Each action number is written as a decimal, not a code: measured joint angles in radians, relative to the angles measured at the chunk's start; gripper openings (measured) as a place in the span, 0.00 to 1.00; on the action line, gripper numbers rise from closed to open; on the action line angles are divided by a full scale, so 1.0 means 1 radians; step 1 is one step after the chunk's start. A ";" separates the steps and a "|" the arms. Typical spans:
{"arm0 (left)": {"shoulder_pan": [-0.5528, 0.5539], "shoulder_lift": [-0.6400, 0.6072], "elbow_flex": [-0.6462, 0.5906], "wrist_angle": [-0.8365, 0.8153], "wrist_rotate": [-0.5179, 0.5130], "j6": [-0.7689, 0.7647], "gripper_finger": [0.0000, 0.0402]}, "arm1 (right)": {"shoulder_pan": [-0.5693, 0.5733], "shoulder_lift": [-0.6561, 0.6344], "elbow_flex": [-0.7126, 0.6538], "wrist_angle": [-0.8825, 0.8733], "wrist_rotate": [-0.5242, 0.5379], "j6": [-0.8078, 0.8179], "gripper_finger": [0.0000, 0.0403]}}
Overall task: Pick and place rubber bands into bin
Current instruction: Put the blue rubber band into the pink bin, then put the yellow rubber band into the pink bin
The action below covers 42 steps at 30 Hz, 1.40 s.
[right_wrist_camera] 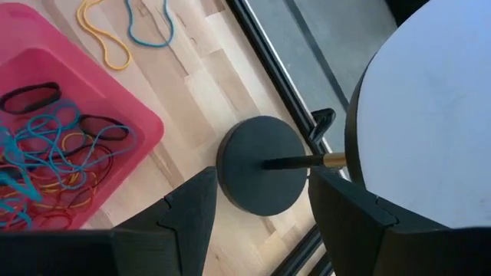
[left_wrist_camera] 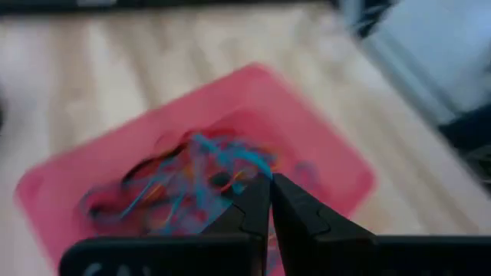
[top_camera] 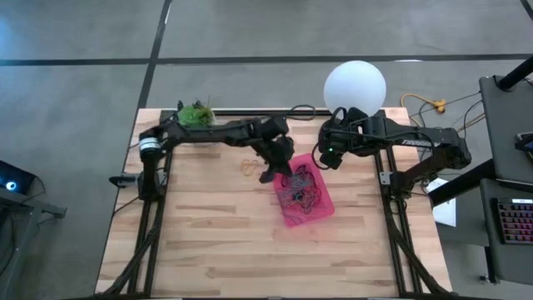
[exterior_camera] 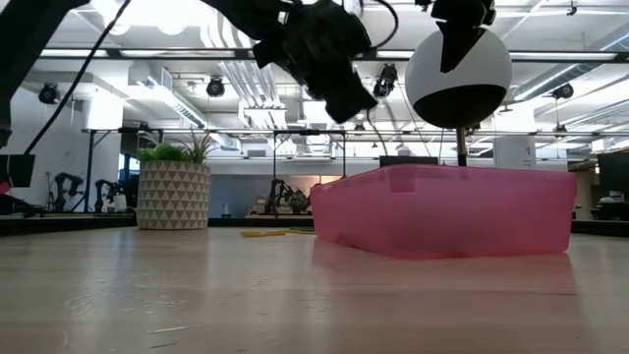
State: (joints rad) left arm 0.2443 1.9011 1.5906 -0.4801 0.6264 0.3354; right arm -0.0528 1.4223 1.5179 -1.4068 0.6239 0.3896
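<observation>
The pink bin (top_camera: 305,198) stands on the table right of centre, with several rubber bands (right_wrist_camera: 54,149) in blue, red, orange and black inside. Two more bands, one orange (right_wrist_camera: 100,34) and one blue (right_wrist_camera: 149,27), lie flat on the wood (top_camera: 248,167) beyond the bin's far left corner. My left gripper (left_wrist_camera: 269,188) hangs shut above the bin's far left part (top_camera: 267,175), well clear of it in the low view (exterior_camera: 346,103). A blue band shows between its fingers. My right gripper (right_wrist_camera: 262,184) waits open, raised at the bin's far right (top_camera: 326,158).
A lamp with a white globe (top_camera: 355,86) stands on a dark round base (right_wrist_camera: 261,165) just beyond the bin, under my right gripper. A patterned pot with a green plant (exterior_camera: 174,192) sits at the far left edge (top_camera: 196,112). Bare wood lies on the near side.
</observation>
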 joint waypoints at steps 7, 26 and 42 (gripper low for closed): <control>-0.030 0.020 -0.013 -0.003 -0.201 -0.043 0.10 | 0.000 0.000 -0.025 0.000 0.000 0.007 0.48; 0.012 -0.180 -0.148 -0.506 -0.559 0.029 0.41 | -0.001 -0.008 -0.087 0.001 0.006 -0.103 0.48; 0.019 -0.145 -0.450 -0.146 -0.552 0.202 0.41 | -0.002 -0.010 -0.086 0.003 0.008 -0.137 0.48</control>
State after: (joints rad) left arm 0.2630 1.7564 1.1404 -0.6260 0.0746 0.5373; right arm -0.0553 1.4128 1.4315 -1.4036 0.6315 0.2527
